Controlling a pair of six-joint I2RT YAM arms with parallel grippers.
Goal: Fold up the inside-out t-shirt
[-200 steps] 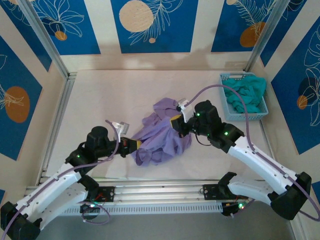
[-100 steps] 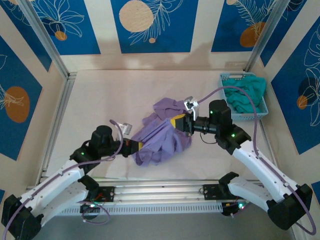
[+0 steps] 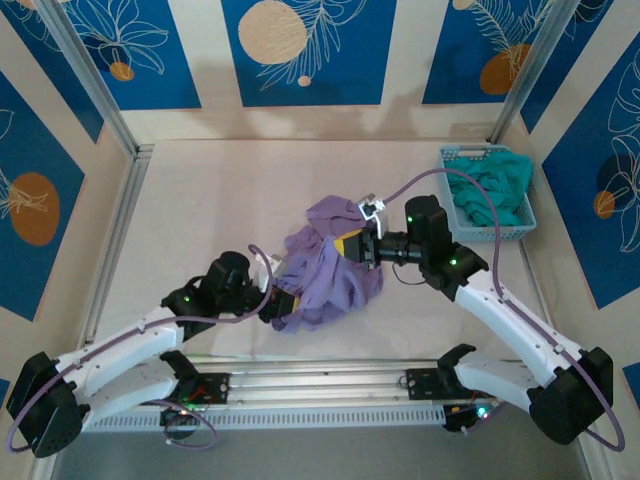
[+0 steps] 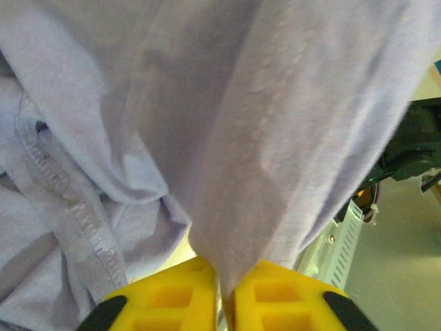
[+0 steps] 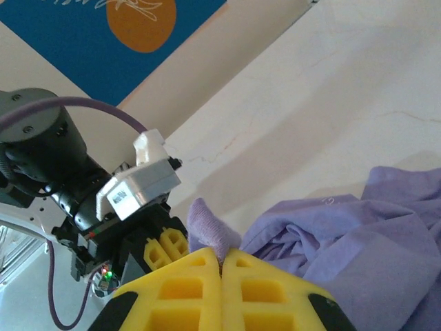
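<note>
The lavender-purple t-shirt [image 3: 330, 265] lies bunched in a crumpled heap at the middle of the table, seams showing. My left gripper [image 3: 283, 301] is at the heap's lower left edge, its yellow fingers [image 4: 172, 296] shut on a fold of the shirt [image 4: 275, 158] that hangs up from them. My right gripper [image 3: 350, 245] is at the heap's upper right, shut on a small ribbed nub of the same shirt [image 5: 207, 231]. In the right wrist view the left gripper [image 5: 162, 252] is just beyond that nub, and purple folds [image 5: 358, 234] spread to the right.
A light blue basket [image 3: 487, 195] holding a teal-green garment [image 3: 492, 187] stands at the back right of the table. Metal frame rails [image 3: 300, 385] run along the near edge. A bare cream tabletop [image 3: 220, 190] stretches to the left and back of the shirt.
My left gripper has moved right and nearer along the shirt's lower edge, drawing the cloth in. My right gripper stayed almost in place, keeping its hold. The heap is more bunched.
</note>
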